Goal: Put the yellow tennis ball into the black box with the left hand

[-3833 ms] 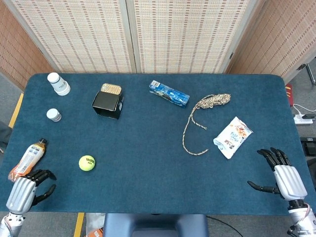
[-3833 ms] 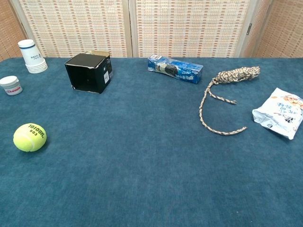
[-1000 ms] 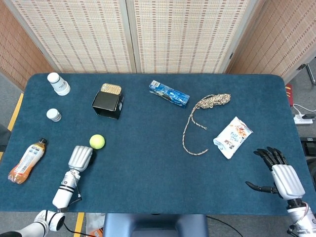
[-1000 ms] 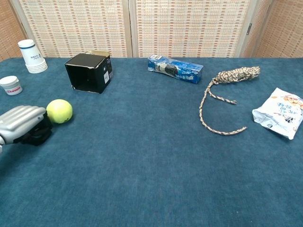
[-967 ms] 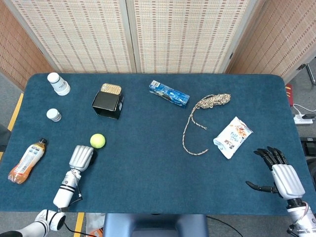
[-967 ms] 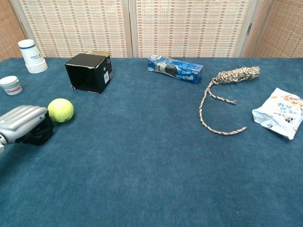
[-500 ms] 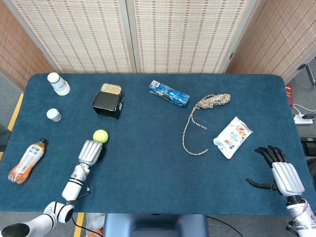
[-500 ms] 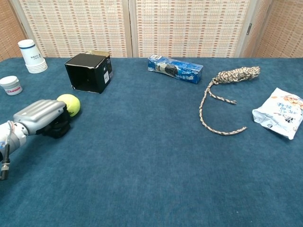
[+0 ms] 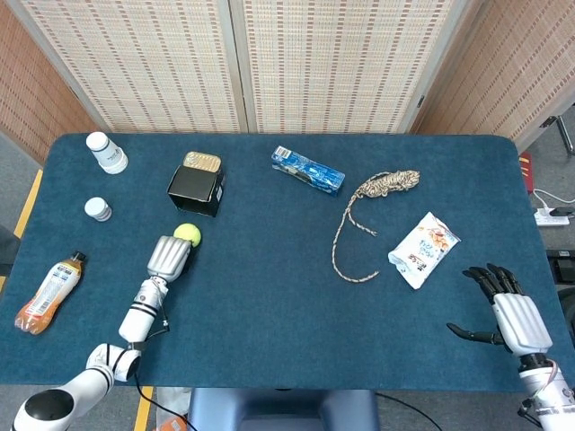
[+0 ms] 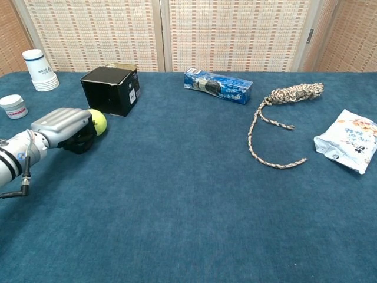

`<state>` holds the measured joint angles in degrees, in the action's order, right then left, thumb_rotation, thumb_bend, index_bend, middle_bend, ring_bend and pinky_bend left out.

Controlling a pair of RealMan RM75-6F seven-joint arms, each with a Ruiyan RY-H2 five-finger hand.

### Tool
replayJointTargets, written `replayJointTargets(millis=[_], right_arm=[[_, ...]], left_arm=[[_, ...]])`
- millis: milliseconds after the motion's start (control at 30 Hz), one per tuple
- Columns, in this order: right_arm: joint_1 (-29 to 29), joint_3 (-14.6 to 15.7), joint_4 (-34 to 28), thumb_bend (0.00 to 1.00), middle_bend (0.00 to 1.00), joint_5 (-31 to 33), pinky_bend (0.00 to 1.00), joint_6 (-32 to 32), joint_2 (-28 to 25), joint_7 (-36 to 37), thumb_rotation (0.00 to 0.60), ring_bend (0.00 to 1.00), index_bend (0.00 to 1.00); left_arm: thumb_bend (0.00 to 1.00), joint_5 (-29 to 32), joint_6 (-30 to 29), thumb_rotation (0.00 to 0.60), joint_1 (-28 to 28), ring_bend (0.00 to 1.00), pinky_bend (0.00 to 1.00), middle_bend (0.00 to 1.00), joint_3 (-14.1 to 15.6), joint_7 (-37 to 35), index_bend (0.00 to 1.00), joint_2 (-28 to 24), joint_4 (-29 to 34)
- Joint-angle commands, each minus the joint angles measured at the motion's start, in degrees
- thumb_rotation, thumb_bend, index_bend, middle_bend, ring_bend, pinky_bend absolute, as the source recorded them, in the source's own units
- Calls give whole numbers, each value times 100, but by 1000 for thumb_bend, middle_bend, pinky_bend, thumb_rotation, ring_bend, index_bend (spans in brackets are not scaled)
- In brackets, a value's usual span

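Observation:
The yellow tennis ball (image 9: 187,234) sits at the front of my left hand (image 9: 168,256), whose fingers curl around it. In the chest view the ball (image 10: 97,122) and left hand (image 10: 66,128) are just in front of the black box (image 10: 110,89), close to its near face. The black box (image 9: 196,189) stands at the table's back left with its opening facing me. My right hand (image 9: 512,314) stays at the near right corner of the table with its fingers spread and nothing in it.
An orange drink bottle (image 9: 49,292) lies at the near left. Stacked white cups (image 9: 106,152) and a small white jar (image 9: 98,209) stand at the far left. A tin (image 9: 202,162) sits behind the box. A blue packet (image 9: 308,171), rope (image 9: 364,215) and snack bag (image 9: 423,249) lie to the right.
My left hand has come in from the near left corner, taken the ball and carried it forward and to the right, up to the black box. The right hand has barely moved.

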<state>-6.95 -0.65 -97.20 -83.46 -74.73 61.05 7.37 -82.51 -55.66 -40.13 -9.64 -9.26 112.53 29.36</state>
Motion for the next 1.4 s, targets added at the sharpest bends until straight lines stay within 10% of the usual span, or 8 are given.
replayJointTargets(millis=[33,233,333,467,667,1400], right_arm=[[-9,-1,-13,0,118,9,42,17,7,-23,544,15,189],[-14,-9,-18,0,118,43,42,33,12,-42,544,15,189],[-15,-5,-12,0,118,29,42,31,11,-26,544,15,189],[-13,25,-3,0,118,-64,28,17,-11,82,543,15,189],[7,23,31,0,118,-82,0,-33,1,129,544,15,190],[6,85,16,0,118,-215,0,-58,-13,129,543,15,191]], left_arm=[[718,-8,-41,600,-100,1000,1000,1000,0,-199,1000,124,-157],[670,-73,-564,592,-200,1000,1000,1000,-49,-814,1000,356,-465],[546,-186,-437,393,-296,916,922,977,82,-1169,956,300,-540],[481,-233,188,257,-431,470,529,626,258,-1515,595,119,-435],[427,-139,575,247,-533,0,6,25,271,-1454,110,-42,-299],[402,48,263,136,-372,0,0,0,230,-1048,5,17,-800]])
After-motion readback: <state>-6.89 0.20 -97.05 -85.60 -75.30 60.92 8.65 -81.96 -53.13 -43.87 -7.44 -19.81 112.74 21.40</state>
